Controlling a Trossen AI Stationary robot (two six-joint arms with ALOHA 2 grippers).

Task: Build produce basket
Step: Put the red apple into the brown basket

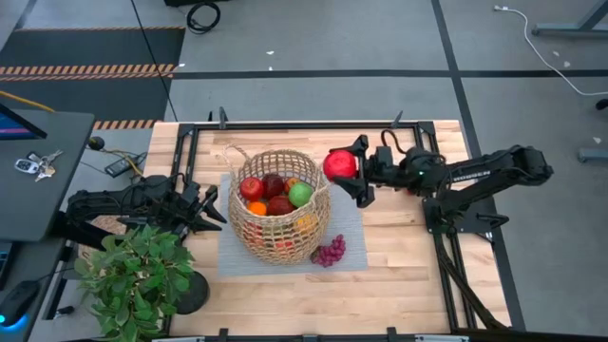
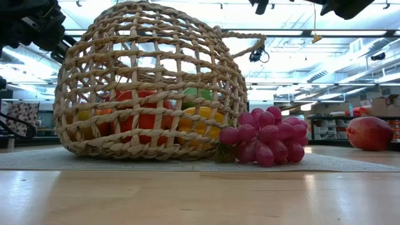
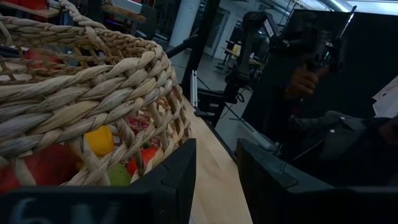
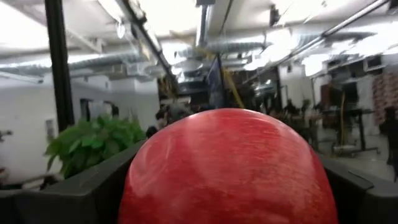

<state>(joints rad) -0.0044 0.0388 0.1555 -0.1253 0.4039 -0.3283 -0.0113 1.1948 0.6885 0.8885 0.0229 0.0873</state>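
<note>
The tan wicker basket stands on a grey mat at the table's middle, with red, orange, green and yellow produce inside. Purple grapes lie on the mat against the basket's near right side. My right gripper is shut on a red apple, just right of the basket's far rim and above the table. My left gripper points level at the basket's left wall, with a narrow gap between its fingers and nothing in it. My right gripper pinches the red apple's two opposite sides between its two fingers. The fingers reach in from the table's right, slanting a little upward. The apple is lifted clear of the table and the basket. My left gripper stands close beside the basket's wall; whether it touches, I cannot tell.
A potted green plant stands at the table's near left corner, beside the left arm. In the low view another red fruit lies on the table far to the right. Bare wood lies along the near edge and right of the mat.
</note>
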